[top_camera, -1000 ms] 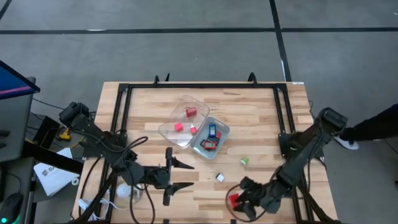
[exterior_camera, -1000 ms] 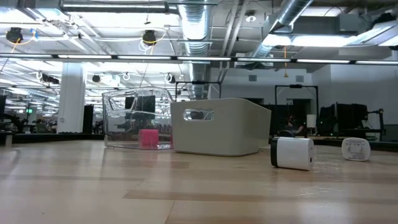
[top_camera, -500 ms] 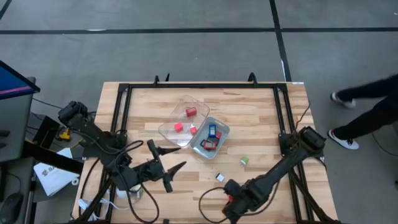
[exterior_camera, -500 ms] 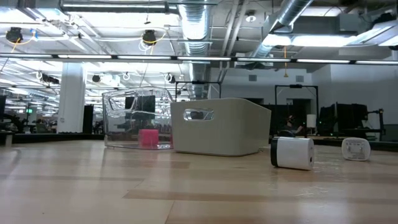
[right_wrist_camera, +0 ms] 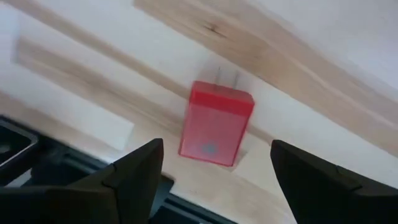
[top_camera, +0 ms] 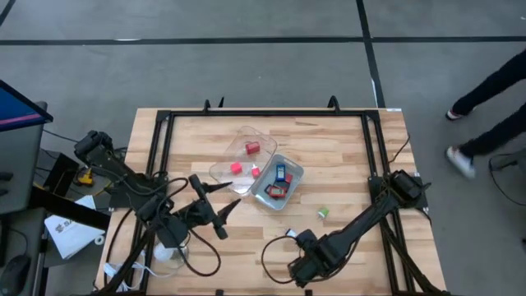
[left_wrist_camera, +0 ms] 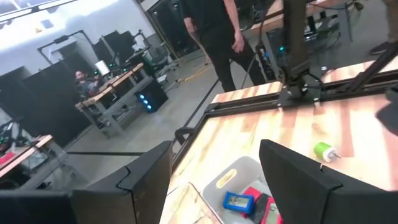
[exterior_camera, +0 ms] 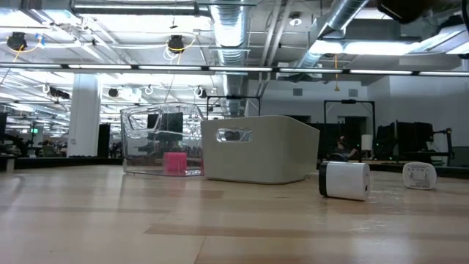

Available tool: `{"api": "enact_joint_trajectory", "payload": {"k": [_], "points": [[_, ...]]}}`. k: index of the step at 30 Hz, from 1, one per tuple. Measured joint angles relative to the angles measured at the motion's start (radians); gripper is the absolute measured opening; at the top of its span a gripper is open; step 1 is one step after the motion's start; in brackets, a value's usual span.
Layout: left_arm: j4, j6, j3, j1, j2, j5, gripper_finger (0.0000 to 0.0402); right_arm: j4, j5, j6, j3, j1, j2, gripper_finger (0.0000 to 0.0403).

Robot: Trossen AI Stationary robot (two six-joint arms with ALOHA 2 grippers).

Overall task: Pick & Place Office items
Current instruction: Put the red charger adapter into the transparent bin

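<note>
A red block with two metal prongs (right_wrist_camera: 216, 123) lies flat on the wood by the table's near edge. My right gripper (right_wrist_camera: 216, 149) is open just above it, one finger on each side, touching nothing. In the high view this gripper (top_camera: 299, 268) covers the block. My left gripper (top_camera: 212, 204) is open and empty at the table's left. It points toward the grey tray (top_camera: 294, 176), which holds blue and red pieces. A clear tray (top_camera: 238, 174) holds red pieces. A green piece (top_camera: 322, 213) and a white piece (top_camera: 289, 233) lie on the table.
A black frame runs round the table (top_camera: 164, 123), and its near rail shows under the right fingers (right_wrist_camera: 56, 168). A round whitish object with a cord (top_camera: 164, 252) sits at the near left. A person's legs (top_camera: 489, 115) pass beyond the right edge.
My right gripper has come down and now stands over the red block, hiding it in the high view. My left gripper has gone toward the far edge and turned toward the trays. No item has moved.
</note>
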Motion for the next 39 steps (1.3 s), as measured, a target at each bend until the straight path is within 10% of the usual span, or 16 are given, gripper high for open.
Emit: {"api": "enact_joint_trajectory", "payload": {"k": [39], "points": [[0.002, -0.026, 0.0, 0.073, 0.001, 0.056, 0.0237, 0.337, -0.071, 0.087, -0.304, 0.012, -0.007, 0.026]]}}
